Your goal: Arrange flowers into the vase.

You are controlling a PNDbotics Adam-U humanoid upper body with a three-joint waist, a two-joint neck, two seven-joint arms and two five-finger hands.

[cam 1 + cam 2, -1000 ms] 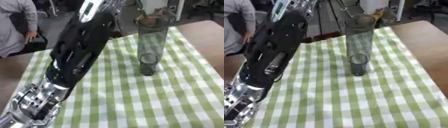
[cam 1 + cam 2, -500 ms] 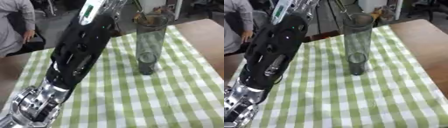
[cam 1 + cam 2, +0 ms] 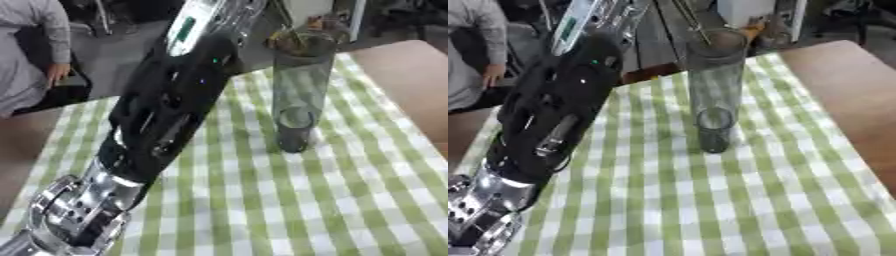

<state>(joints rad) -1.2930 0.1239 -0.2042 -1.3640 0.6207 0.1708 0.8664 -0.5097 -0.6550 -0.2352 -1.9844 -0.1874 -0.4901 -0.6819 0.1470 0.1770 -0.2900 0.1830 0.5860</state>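
Observation:
A tall clear glass vase (image 3: 296, 100) stands upright on the green-checked tablecloth (image 3: 262, 200), right of centre. No flower shows inside it. Something small, orange and brown (image 3: 756, 31), shows just behind the vase's rim; I cannot make out what it is. My left arm (image 3: 166, 115), black with a silver joint, rises from the lower left corner and runs past the vase's left side to the top edge. The silver back of its hand shows there; its fingers lie beyond the picture. The right arm and hand show in no view.
Bare brown table (image 3: 411, 75) lies to the right of the cloth. A person in grey (image 3: 26, 50) sits at the far left, away from the vase. Dark furniture and metal legs (image 3: 667, 20) stand beyond the far edge.
My left arm has barely moved. The vase has stayed in place.

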